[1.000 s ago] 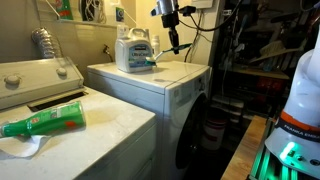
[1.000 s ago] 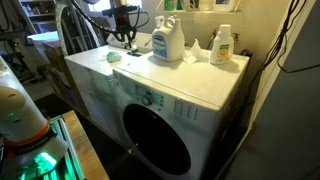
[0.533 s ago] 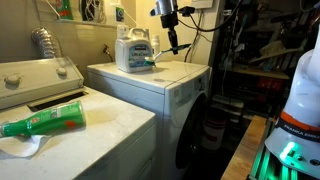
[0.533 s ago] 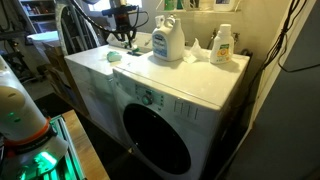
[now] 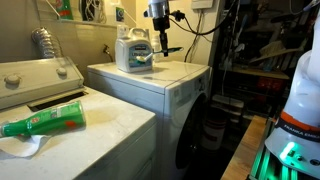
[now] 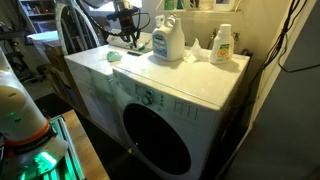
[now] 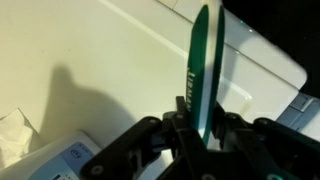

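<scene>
My claw (image 7: 200, 122) is clenched on a thin green strip (image 7: 203, 60) above the white front-loading machine's top, with the top's edge close by.

- On top of the white front-loading machine (image 6: 200, 85), toward the back wall: large pale plastic detergent jug (image 6: 167, 42), small white bottle (image 6: 222, 45), crumpled white tissue (image 6: 198, 52) between the two.
- Just beside the jug, above the same top: black gripper (image 5: 162, 47), thin green flat strip (image 7: 203, 70) between its fingers.
- On the neighbouring white top-loading machine (image 5: 110, 125): green plastic bottle (image 5: 45, 122) on its side, one end over a white cloth (image 5: 25, 147).
- Behind that machine, by the wall: ribbed silver hose (image 5: 42, 42).
</scene>
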Available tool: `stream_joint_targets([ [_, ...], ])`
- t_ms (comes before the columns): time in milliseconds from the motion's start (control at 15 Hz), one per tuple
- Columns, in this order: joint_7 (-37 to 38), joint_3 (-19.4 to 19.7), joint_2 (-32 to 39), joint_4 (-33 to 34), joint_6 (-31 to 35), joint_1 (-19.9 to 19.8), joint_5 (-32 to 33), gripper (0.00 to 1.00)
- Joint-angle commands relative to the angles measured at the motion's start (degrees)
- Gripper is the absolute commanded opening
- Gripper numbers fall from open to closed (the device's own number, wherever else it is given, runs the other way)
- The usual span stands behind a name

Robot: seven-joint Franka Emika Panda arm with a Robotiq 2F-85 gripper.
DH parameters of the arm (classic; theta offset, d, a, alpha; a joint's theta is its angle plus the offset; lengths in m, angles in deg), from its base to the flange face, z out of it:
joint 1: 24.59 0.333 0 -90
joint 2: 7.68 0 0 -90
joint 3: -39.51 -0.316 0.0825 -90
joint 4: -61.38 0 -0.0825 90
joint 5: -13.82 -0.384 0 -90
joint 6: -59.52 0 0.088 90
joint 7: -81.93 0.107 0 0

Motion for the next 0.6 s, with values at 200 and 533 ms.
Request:
stream_joint_targets([
  [200, 1.9, 0.6, 5.0, 0.8, 7.1, -0.6, 1.4, 0.06],
  [533, 2.0, 1.5, 6.9, -0.1, 12.8, -1.3, 1.2, 0.06],
])
